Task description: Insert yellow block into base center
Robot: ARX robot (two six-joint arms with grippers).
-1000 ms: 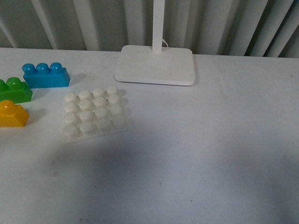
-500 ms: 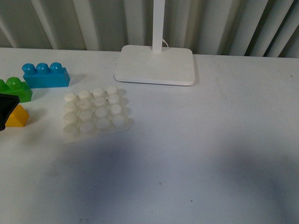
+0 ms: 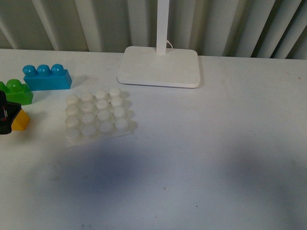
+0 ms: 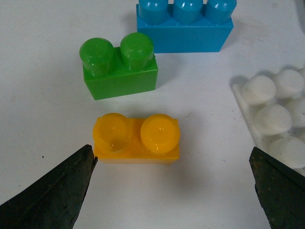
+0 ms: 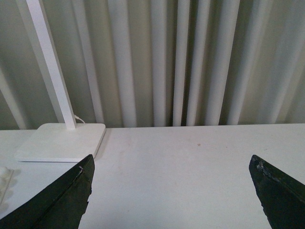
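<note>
"Where is the yellow block (image 4: 137, 140)?"

"Just left of the base (image 3: 98, 115). The left gripper (image 4: 170, 160) hangs over it, jaws spread wide to fit around it."

"And the right gripper (image 5: 170, 162)?"

"Spread too, off on the base's other side, holding nothing."

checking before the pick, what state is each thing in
yellow block: upright, studs up, not gripped
green block: upright, studs up, free
blue block: upright, studs up, free
base: lying flat, all studs bare
left claw: open, close to yellow block, holding nothing
right claw: open, empty
</note>
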